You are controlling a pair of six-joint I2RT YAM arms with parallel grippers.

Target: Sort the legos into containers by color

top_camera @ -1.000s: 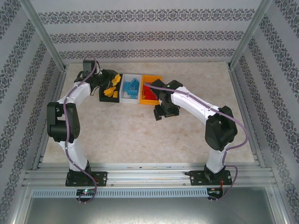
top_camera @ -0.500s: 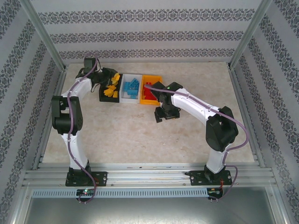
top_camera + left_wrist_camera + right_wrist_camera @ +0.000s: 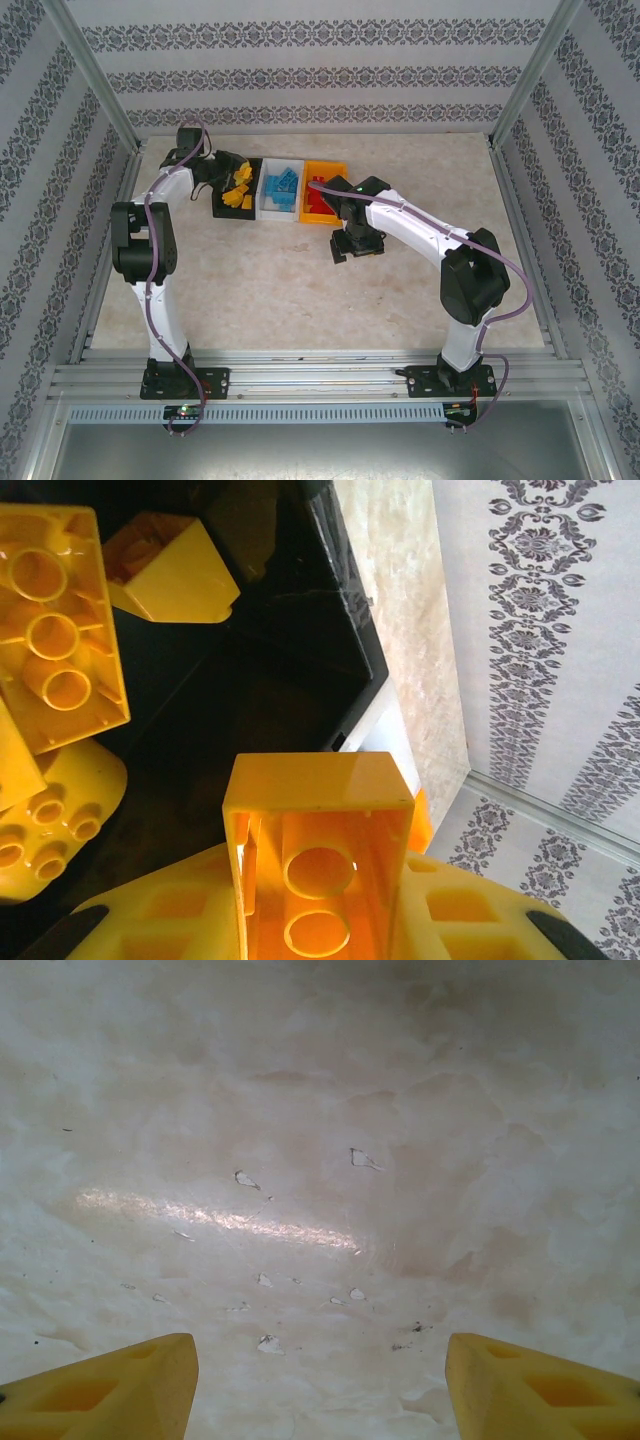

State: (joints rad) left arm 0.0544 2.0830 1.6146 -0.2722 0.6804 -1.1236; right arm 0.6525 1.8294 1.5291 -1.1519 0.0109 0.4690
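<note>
Top external: high, behind the arm bases [image 3: 185, 380], looking down and forward over the whole table [image 3: 300, 300] to the far wall [image 3: 320, 60].
Left wrist: very close, looking into the black bin [image 3: 345, 630] past a yellow lego [image 3: 320, 800].
Right wrist: close, facing down at the bare table.
Shared: black bin at far left; table surface mid-scene.

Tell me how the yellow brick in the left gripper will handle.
The brick looks like rigid, hollow plastic, open underneath, so probably stiff and light. Its faces are glossy, so it could slip in the left gripper if pinched loosely. Boxy and flat-sided, it should tumble rather than roll in the black bin.
</note>
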